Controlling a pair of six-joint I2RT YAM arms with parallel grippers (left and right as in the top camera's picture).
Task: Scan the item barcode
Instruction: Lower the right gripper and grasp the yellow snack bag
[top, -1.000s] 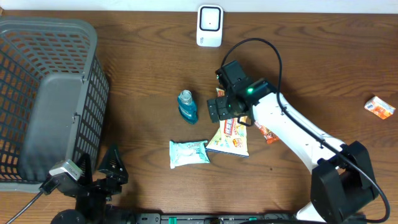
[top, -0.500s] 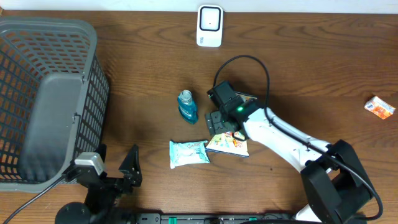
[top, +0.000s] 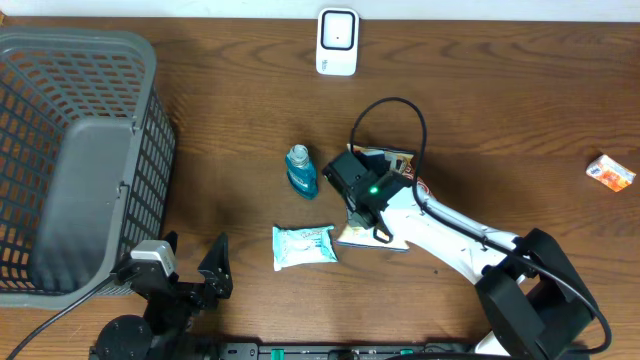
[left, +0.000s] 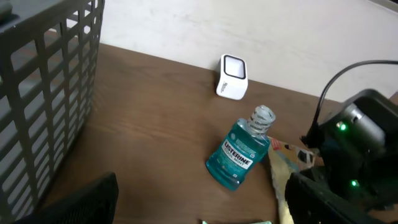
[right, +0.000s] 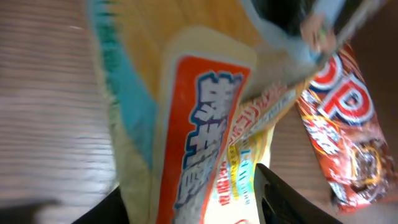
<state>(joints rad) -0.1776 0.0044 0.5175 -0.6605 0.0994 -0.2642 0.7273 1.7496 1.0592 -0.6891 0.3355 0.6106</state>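
The packet (right: 199, 118) lies directly under the right gripper (top: 362, 200), its long axis toward the table's (top: 520, 100) near edge; I cannot tell whether it is gripped. The left gripper (top: 190, 270), spread wide, sits well apart.

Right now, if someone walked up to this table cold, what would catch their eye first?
First, the white arm bent over the middle of the table, its right gripper down on a yellow and orange snack packet. Next comes the big grey basket filling the left side. After that, the blue mouthwash bottle lying just left of the arm.
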